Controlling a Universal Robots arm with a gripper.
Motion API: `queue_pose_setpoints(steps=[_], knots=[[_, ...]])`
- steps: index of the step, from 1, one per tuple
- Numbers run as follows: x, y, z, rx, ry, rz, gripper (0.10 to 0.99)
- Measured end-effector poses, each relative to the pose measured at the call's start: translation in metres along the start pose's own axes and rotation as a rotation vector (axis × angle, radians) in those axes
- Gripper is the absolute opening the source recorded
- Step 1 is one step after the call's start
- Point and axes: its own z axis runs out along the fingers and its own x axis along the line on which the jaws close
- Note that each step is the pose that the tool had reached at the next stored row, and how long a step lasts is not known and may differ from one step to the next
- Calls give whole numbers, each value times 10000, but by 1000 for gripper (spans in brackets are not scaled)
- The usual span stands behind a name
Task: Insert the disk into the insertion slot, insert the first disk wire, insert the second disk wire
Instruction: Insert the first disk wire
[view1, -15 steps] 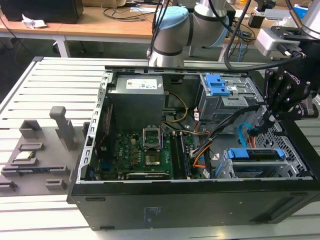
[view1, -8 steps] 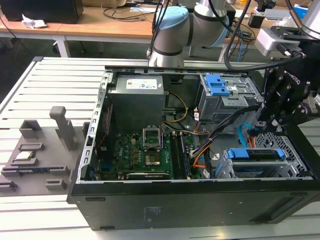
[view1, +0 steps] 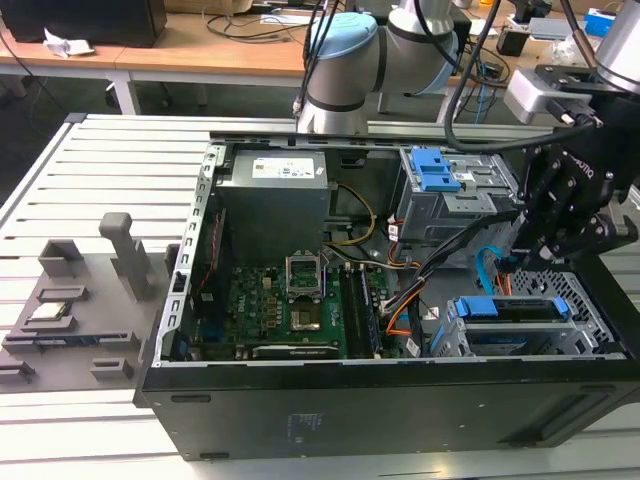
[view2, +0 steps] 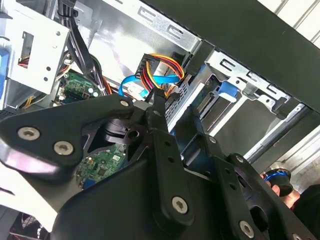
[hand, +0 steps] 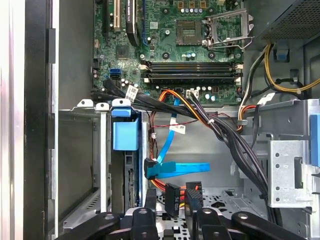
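Your arm (view1: 345, 60) reaches over the open computer case (view1: 350, 410) from its far side, wrist bent down, with the gripper (view1: 520, 262) lowered inside at the exterior view's right. The disk (view1: 505, 308) sits in the insertion slot (view1: 450, 335) at the case's near corner. Its blue carrier runs lengthwise from the exterior view's left to its right, along the near wall.

The first wrist view adds what that view hides. The fingers (hand: 150, 197) stand spread with a black power connector (hand: 172, 199) between them, and you cannot confirm contact. A blue data cable (hand: 182, 168) is plugged in at the disk's edge. The second wrist view shows coloured wires (view2: 160, 67) past the fingertips.
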Motion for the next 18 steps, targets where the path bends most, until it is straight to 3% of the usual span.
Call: queue_pose_setpoints(steps=[9,10,11,18], knots=[[-1,4,35,0,16,1,349],[-1,3,35,1,16,1,216],[-1,3,35,0,16,0,169],[-1,4,35,1,16,0,169]])
